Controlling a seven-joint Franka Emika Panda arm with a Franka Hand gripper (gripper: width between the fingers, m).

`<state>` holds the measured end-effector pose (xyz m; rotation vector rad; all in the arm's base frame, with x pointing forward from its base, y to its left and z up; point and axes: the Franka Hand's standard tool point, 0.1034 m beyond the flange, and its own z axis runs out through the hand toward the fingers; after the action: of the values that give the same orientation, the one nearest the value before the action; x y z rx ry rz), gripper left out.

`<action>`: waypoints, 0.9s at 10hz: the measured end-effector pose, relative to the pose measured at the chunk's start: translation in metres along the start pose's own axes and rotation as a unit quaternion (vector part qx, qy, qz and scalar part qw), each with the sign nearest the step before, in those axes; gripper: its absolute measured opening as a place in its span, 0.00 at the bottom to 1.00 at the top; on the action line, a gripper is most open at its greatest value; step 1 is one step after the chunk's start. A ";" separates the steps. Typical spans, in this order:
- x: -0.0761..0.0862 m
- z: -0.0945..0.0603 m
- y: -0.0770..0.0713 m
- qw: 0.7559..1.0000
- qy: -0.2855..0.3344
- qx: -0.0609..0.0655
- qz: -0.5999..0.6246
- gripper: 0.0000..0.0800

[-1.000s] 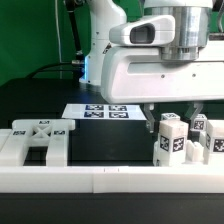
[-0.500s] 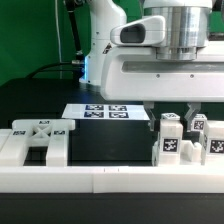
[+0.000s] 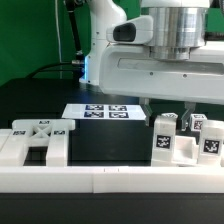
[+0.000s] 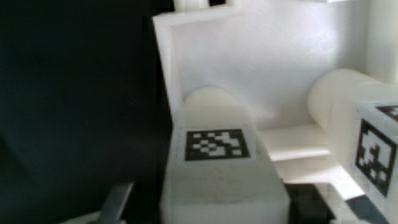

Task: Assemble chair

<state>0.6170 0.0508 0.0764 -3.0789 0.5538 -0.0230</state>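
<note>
Several white tagged chair parts stand by the long wall at the exterior view's right. One chunky leg (image 3: 165,135) is upright directly under my gripper (image 3: 169,108). The two fingers hang to either side of its top, closed onto it. In the wrist view the same leg (image 4: 217,150) fills the space between the fingers (image 4: 118,205), its tag facing the camera. My gripper (image 4: 214,208) holds this leg. Two more tagged parts (image 3: 210,143) stand just beyond, and one also shows in the wrist view (image 4: 374,140). A wide flat chair piece (image 3: 35,140) lies at the left.
The long white border wall (image 3: 110,180) runs across the front. The marker board (image 3: 100,111) lies flat on the black table behind the parts. The arm's white body (image 3: 150,70) hangs over the right half. A green backdrop is at the left.
The arm has drifted slightly, and the fingers now stand closer about the leg's top. The leg appears a little further to the exterior view's left. The wide piece has not moved.
</note>
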 end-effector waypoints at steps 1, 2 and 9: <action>0.000 0.000 0.000 1.000 0.000 0.000 -0.004 0.37; 0.000 0.001 0.000 1.000 0.000 0.000 -0.003 0.37; -0.006 -0.014 0.001 0.999 0.020 0.010 -0.037 0.81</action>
<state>0.6106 0.0515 0.0904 -3.0849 0.4376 -0.0893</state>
